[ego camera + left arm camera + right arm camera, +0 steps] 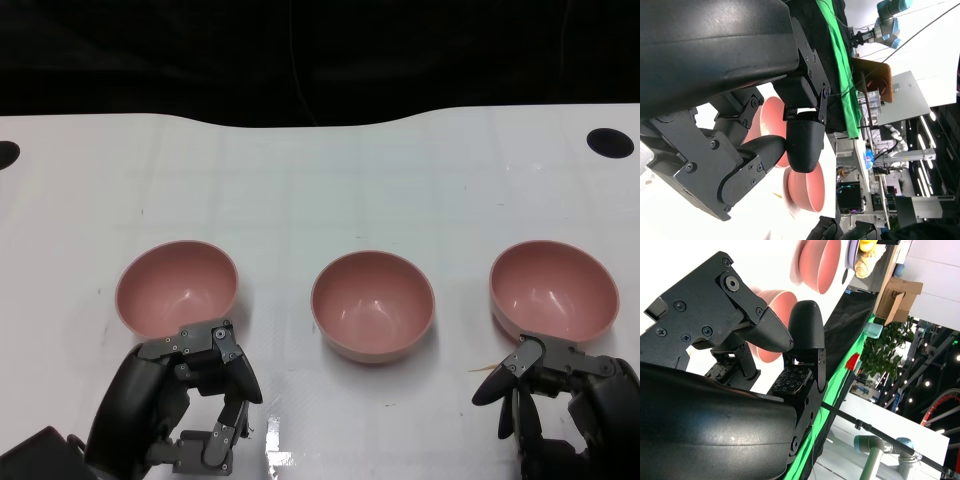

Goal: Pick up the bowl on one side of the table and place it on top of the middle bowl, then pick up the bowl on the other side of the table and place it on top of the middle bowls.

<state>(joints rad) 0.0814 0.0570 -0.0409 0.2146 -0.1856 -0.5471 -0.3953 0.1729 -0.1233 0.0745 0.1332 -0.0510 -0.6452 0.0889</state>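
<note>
Three pink bowls stand in a row on the white table: a left bowl, a middle bowl and a right bowl, all upright and apart. My left hand sits at the near rim of the left bowl, its fingers closed and nothing in them. My right hand is at the near rim of the right bowl, fingers pointing left and empty. In the left wrist view the fingers hold nothing, and the right bowl shows beyond them. The right wrist view shows empty fingers and the far left bowl.
A black round hole marks the table's far right and another its far left. A dark backdrop lies beyond the far edge. A small tan speck lies near the right hand. Room clutter fills the wrist views' backgrounds.
</note>
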